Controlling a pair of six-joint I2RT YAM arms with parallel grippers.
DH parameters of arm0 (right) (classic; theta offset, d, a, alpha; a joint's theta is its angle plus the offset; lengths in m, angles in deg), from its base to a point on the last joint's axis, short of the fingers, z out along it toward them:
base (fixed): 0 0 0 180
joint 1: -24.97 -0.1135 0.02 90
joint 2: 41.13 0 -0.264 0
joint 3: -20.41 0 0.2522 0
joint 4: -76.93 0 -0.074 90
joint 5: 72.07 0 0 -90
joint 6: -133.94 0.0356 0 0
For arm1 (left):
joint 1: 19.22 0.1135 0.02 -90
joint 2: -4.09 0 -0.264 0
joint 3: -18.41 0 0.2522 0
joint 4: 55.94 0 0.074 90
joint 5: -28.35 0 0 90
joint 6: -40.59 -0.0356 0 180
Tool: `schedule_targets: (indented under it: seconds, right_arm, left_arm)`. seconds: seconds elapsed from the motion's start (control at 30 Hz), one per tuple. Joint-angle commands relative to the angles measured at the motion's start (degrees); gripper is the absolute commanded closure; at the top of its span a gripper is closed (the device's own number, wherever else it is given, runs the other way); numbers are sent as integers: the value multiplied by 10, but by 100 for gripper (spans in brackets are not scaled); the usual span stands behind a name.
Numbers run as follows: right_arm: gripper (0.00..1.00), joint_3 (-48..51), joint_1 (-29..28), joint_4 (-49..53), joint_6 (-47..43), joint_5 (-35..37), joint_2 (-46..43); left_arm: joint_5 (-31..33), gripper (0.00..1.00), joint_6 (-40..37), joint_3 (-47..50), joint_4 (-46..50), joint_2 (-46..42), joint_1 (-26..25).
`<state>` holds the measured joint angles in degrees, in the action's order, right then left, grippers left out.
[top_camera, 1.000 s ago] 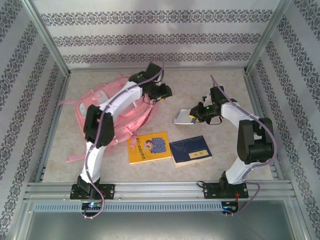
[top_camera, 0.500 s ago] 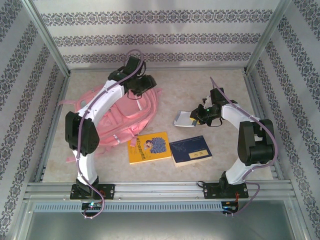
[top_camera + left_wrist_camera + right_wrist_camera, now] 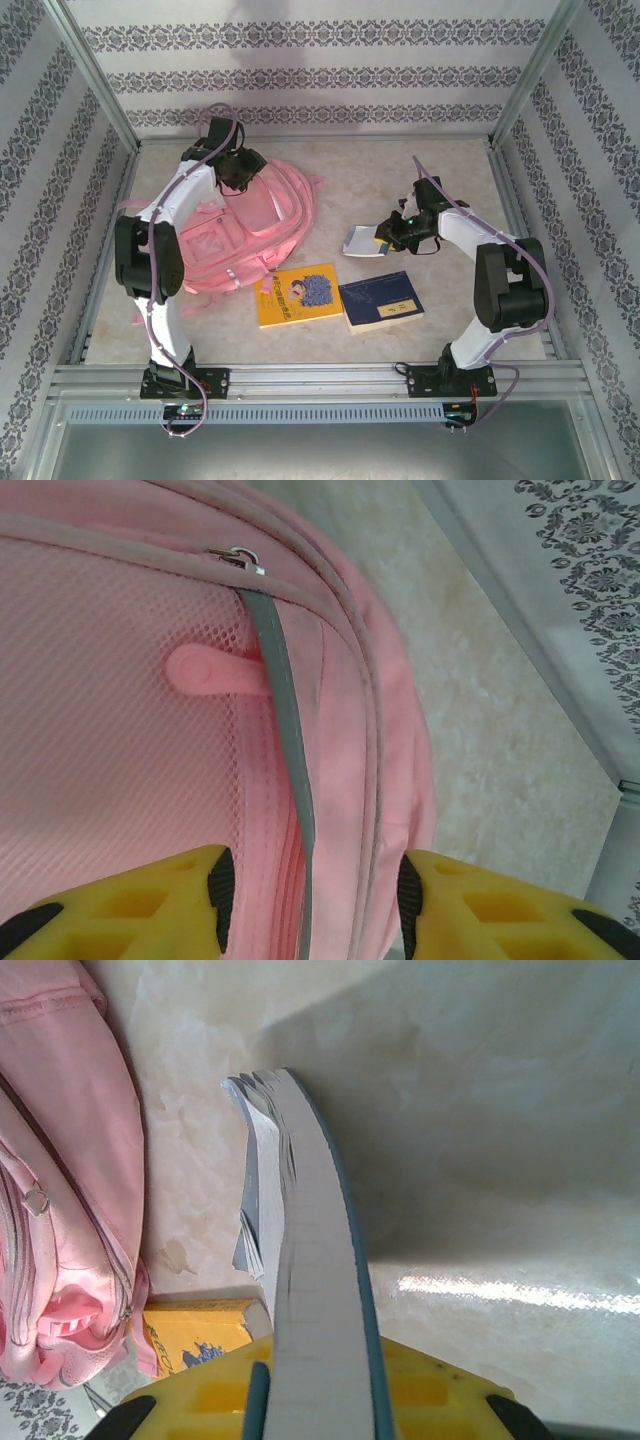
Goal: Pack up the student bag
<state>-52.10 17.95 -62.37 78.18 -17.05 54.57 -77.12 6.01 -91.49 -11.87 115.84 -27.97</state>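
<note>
Lying right under the left gripper (image 3: 314, 892), jaws parted, the student bag (image 3: 120, 740); right gripper (image 3: 315, 1392) clamped on a book (image 3: 315, 1260)

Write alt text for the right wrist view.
The right gripper clamps a thin book edge-on, its pages fanning above the pale table. The pink student bag lies at left, a yellow book near it.

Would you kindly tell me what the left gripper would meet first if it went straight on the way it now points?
The student bag: the left gripper points at its pink side, jaws apart either side of the grey strip by the mesh panel. Depth is unclear; it may be nearly touching.
</note>
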Motion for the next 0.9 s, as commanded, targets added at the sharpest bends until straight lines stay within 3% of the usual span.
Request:
schedule_targets:
  seconds: [0.0,0.33,0.53,0.7,0.87]
  right_arm:
    - [100,16,-8,56,-16,33,8]
    - [100,22,-18,53,-19,32,24]
    - [100,15,-22,50,-13,40,25]
    - [100,-3,-33,42,4,33,24]
    - [100,-35,-70,38,17,35,41]
  left_arm:
    - [-39,55,10,-31,-50,33,12]
    - [-90,75,21,-51,-99,65,11]
    - [-112,80,4,-63,-82,80,5]
    - [-152,92,-40,-148,-21,134,-19]
    - [-169,94,-114,-310,92,209,-69]
